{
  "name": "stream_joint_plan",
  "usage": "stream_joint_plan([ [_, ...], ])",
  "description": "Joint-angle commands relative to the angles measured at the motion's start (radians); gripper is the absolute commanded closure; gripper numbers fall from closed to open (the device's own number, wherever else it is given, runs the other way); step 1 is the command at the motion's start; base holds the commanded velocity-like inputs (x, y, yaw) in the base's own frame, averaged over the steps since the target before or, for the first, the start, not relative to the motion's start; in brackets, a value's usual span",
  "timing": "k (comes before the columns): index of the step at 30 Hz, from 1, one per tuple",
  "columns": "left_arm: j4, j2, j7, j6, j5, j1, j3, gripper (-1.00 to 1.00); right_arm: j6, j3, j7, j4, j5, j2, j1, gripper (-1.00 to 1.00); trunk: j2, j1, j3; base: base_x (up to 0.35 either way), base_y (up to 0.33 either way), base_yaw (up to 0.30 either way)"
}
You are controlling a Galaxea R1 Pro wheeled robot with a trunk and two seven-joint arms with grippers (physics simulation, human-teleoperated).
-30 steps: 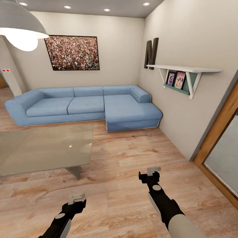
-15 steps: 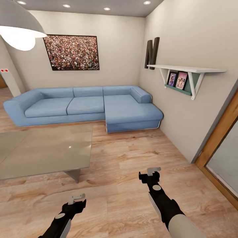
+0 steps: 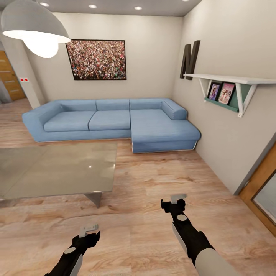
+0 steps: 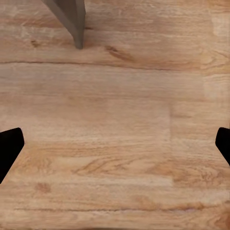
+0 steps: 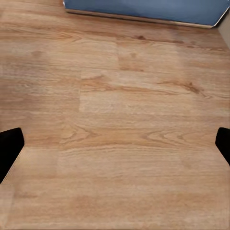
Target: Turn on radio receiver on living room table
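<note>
I am in the living room with its light wood floor (image 3: 153,184). The low coffee table (image 3: 57,168) with a glossy grey-beige top stands at the left, its visible part bare. The red radio receiver is out of view. My left gripper (image 3: 89,229) and right gripper (image 3: 178,198) hang low over the floor, right of the table. Both are open with nothing between the fingers. The left wrist view looks down on planks and the table's grey base (image 4: 69,17), past the left gripper (image 4: 115,143). Under the right gripper (image 5: 115,143) lie planks, with the sofa's edge (image 5: 143,8) beyond.
A light-blue sectional sofa (image 3: 115,120) lines the back wall under a framed crowd picture (image 3: 97,60). A white wall shelf (image 3: 237,82) with photos juts from the right wall, beside a wood-framed door (image 3: 264,191). A pendant lamp (image 3: 36,28) hangs at upper left.
The whole picture has shifted to the right, so the camera has turned left. More of the table and the left doorway now show. Both arms keep their pose.
</note>
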Motion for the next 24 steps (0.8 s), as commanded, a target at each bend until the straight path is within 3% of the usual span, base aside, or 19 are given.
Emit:
stream_joint_plan([
  [1,0.000,0.000,0.000,0.000,0.000,0.000,0.000,-1.00,0.000,0.000,0.000,0.000,0.000,0.000,0.000,-1.00,0.000,0.000,-0.001,0.000,0.000,0.239],
  [24,0.004,0.000,0.000,0.000,0.000,0.000,0.000,-1.00,0.000,-0.001,0.000,0.000,0.002,-0.002,0.000,-1.00,0.000,0.000,-0.019,0.000,0.000,0.240],
])
